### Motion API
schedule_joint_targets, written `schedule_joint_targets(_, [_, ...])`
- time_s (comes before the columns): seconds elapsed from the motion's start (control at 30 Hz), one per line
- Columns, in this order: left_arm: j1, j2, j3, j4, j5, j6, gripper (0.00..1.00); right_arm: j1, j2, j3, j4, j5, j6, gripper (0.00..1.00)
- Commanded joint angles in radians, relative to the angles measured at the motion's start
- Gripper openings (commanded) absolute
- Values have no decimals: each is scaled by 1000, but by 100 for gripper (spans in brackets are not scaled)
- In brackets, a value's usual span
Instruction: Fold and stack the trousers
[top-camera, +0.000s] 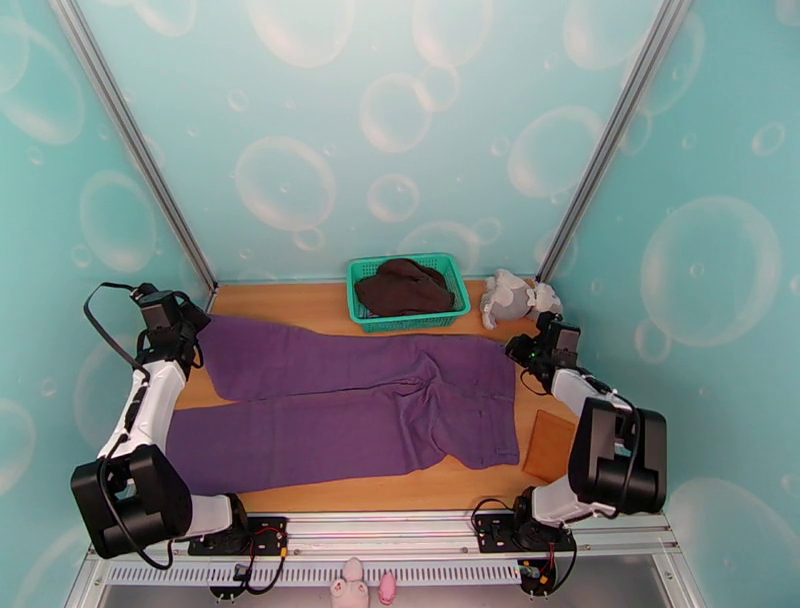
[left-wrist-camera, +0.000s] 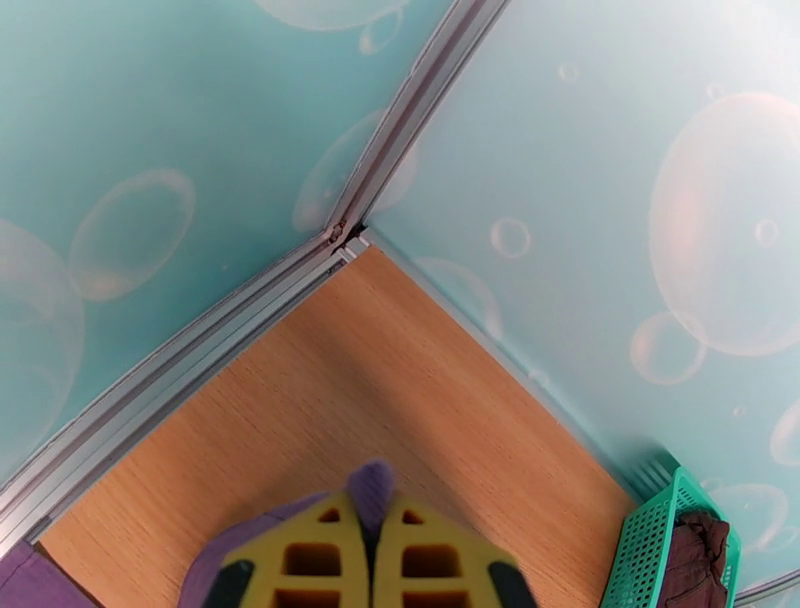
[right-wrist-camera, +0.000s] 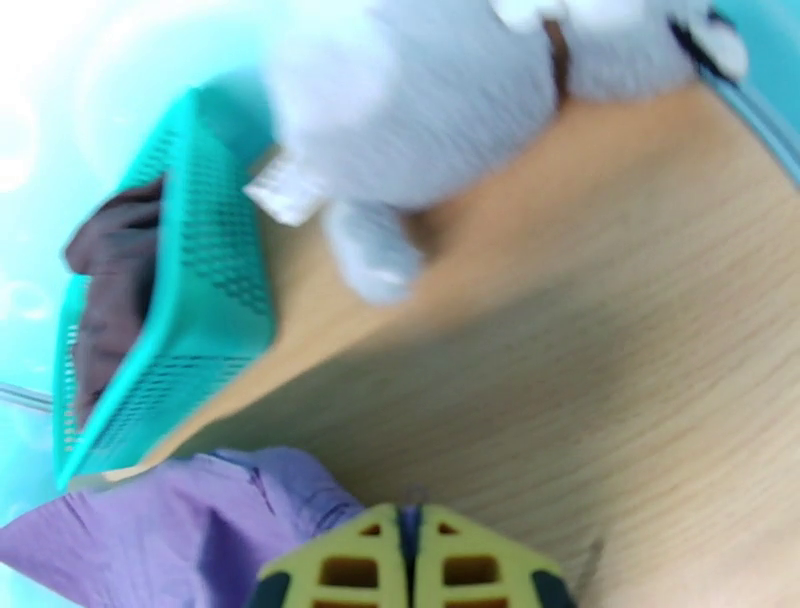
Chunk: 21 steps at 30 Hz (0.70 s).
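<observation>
The purple trousers (top-camera: 360, 400) lie spread flat across the wooden table, waist to the right and both legs reaching left. My left gripper (top-camera: 190, 338) is at the far-left leg hem. In the left wrist view its yellow fingers (left-wrist-camera: 320, 550) are shut with a tuft of the trousers (left-wrist-camera: 372, 490) pinched between them. My right gripper (top-camera: 522, 352) sits at the far corner of the waist. In the right wrist view its fingers (right-wrist-camera: 350, 565) are pressed together on the edge of the trousers (right-wrist-camera: 200, 530), with a sliver of purple between the tips.
A green basket (top-camera: 452, 270) holding a dark brown garment (top-camera: 403, 288) stands at the back centre. A grey plush toy (top-camera: 512, 297) lies right of it, close to my right gripper. A brown square mat (top-camera: 552, 445) lies at the right front. Walls enclose three sides.
</observation>
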Motion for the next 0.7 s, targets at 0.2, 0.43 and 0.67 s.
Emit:
schedule_joint_targets(0.2, [107,-79,67,-143,39,9,0,-48,-288,-91,23,-16,-38,0])
schedule_joint_targets(0.43, [174,-84,116,-176,65,21,0,-98,-386,-101,67,-37,-13,0])
schedule_joint_targets(0.67, [270,-25,174,-173,131,1,0,-101,-357,-100,276,-51,35,0])
